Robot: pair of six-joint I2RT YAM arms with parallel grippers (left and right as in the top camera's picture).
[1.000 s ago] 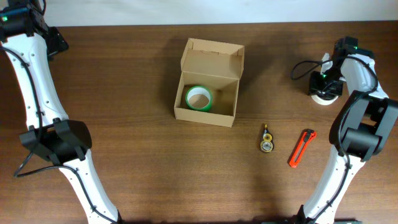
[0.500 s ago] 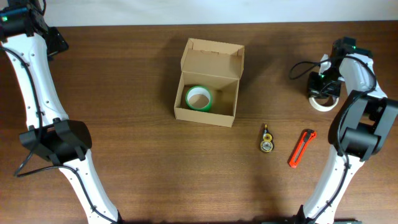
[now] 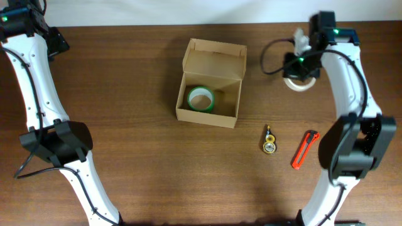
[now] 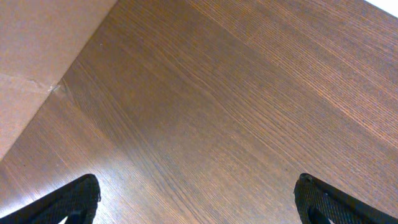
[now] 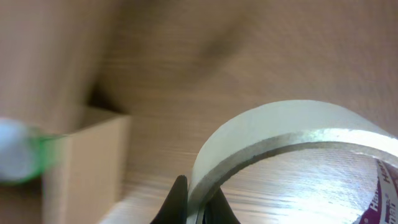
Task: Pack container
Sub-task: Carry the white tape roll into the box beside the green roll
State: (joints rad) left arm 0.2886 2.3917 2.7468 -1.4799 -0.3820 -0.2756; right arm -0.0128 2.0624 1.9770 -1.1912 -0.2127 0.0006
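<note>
Shifting since a second ago: the right gripper (image 3: 299, 68) and the pale tape roll (image 3: 298, 83) it grips sit further left and further up the overhead view than before, nearer the container; the right arm now bends across the table's far right side.
Unchanged since then: container, green tape roll, box cutter, small yellow item and left arm all lie where they were.
Right gripper: fingers closed onto the pale roll's rim, one inside the ring and one outside, seen low in the right wrist view (image 5: 196, 205).
Pale tape roll: whitish, translucent, with red lettering on the core; it is clear of the table.
Container (image 3: 210, 81): tan cardboard box at the table's centre, well apart from both grippers, flap lid standing open on its far side.
Green tape roll (image 3: 201, 98): flat on the container's floor, against the left wall.
Left gripper (image 4: 199, 202): fingertips wide apart with nothing between them, over bare wood.
Box cutter (image 3: 304, 149): orange-red, lying slantwise near the right arm's base.
Small yellow item (image 3: 269, 140): yellow and black, just left of the cutter; too small to identify.
Table (image 3: 138, 176): dark brown wood grain, matte with soft glare.
Room: a white strip (image 3: 188, 9) runs along the table's far edge.
</note>
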